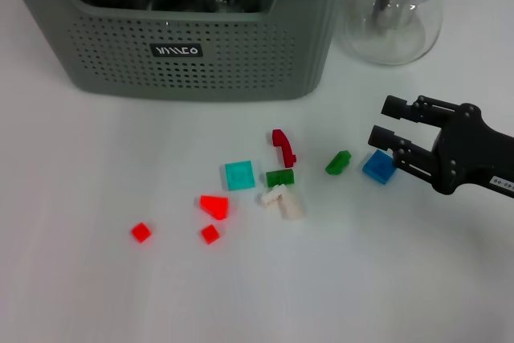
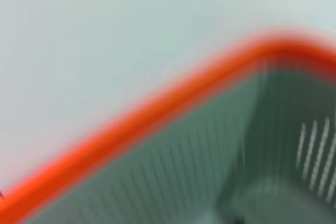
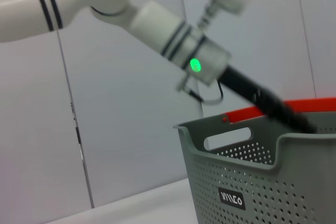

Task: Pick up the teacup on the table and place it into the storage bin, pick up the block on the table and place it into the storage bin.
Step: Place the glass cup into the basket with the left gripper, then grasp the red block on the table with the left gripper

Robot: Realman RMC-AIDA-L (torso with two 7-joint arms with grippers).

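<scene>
The white tabletop (image 1: 96, 295) carries the grey-green storage bin (image 1: 201, 54) at its far edge, dark teaware inside, and a glass carafe (image 1: 395, 10) just beside the bin's right corner. Small blocks lie scattered in front with bare surface around them. The right gripper (image 1: 384, 134), fingers spread and empty, hovers beside the blue block (image 1: 378, 167). Only the right wrist view shows the left arm (image 3: 173, 35) reaching above the bin; whether its fingers are spread is not visible.
</scene>
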